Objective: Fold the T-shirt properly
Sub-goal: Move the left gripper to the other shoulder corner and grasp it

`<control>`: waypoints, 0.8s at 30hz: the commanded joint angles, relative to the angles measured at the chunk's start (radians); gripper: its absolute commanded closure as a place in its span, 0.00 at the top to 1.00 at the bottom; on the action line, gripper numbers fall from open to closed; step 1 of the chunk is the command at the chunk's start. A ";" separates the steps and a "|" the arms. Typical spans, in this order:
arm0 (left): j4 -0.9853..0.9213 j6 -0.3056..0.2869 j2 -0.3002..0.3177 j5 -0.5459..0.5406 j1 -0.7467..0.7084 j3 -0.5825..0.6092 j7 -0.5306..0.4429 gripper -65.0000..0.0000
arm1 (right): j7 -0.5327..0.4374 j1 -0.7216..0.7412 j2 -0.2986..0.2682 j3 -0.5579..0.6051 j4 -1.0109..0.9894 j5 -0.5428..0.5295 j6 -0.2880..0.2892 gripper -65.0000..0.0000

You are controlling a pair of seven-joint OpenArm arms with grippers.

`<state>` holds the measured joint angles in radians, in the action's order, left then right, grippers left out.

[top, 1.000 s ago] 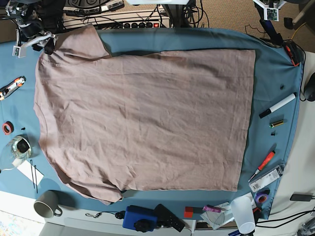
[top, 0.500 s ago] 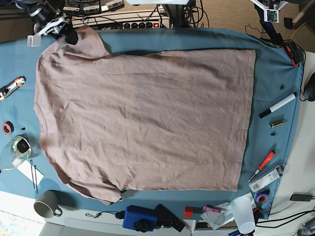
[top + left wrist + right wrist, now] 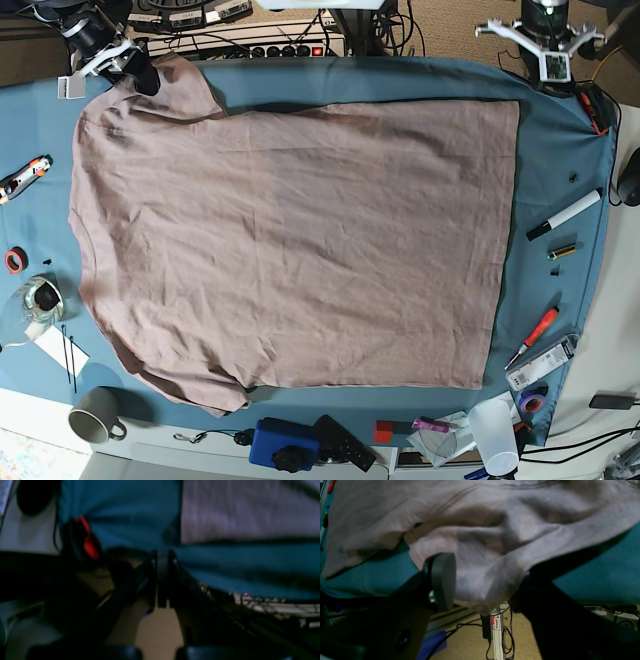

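Note:
The pink-beige T-shirt (image 3: 290, 240) lies spread flat on the blue table cloth (image 3: 560, 160), collar side to the left and hem to the right. My right gripper (image 3: 125, 68) is at the far left sleeve. In the right wrist view it (image 3: 490, 590) is open, with the sleeve (image 3: 485, 580) hanging between its wide-apart fingers (image 3: 442, 580) over the table's far edge. My left gripper (image 3: 548, 50) hovers beyond the far right corner, apart from the shirt. In the blurred left wrist view it (image 3: 162, 580) looks shut and empty, with the shirt's hem corner (image 3: 250, 510) beyond it.
A marker (image 3: 565, 214), a red screwdriver (image 3: 535, 335) and a white cup (image 3: 493, 430) lie at the right and front right. A grey mug (image 3: 97, 413), a glass (image 3: 35, 300) and a tape roll (image 3: 14, 260) are at the left. A blue box (image 3: 285, 443) sits at the front edge.
My right gripper moved from left of the shoulder up to the far sleeve edge. My left arm has come further into view at the far right.

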<state>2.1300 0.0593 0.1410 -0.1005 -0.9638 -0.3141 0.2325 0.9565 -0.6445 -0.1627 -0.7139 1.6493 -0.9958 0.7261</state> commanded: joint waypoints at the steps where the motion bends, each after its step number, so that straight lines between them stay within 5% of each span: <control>1: 0.017 0.007 0.004 -0.025 0.003 -0.003 -0.023 0.03 | 0.048 -0.012 -0.003 0.000 -0.003 0.062 -0.028 0.50; 3: 0.017 0.008 0.004 -0.078 0.032 -0.003 -0.023 0.14 | 0.055 -0.012 -0.003 0.000 -0.003 0.062 -0.028 0.50; 11: 0.017 0.013 0.003 -0.200 0.156 -0.003 0.058 0.15 | 0.076 -0.012 -0.003 0.000 -0.003 0.062 -0.028 0.50; 17: 0.010 0.144 0.003 -0.313 0.196 -0.003 0.108 0.15 | 0.091 -0.012 -0.003 0.000 -0.003 0.062 -0.028 0.50; 21: -0.001 0.132 0.000 -0.382 0.197 -0.003 0.162 0.15 | 0.091 -0.012 -0.003 0.000 -0.003 0.062 -0.028 0.50; 24: -0.035 0.069 -0.005 -0.415 0.206 -0.003 0.152 0.15 | 0.091 -0.012 -0.003 0.000 -0.003 0.062 -0.028 0.50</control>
<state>2.0777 0.1341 0.1333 -0.5125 -0.7498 -0.3145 0.4068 0.9718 -0.6422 -0.1631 -0.7143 1.6493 -1.0000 0.7254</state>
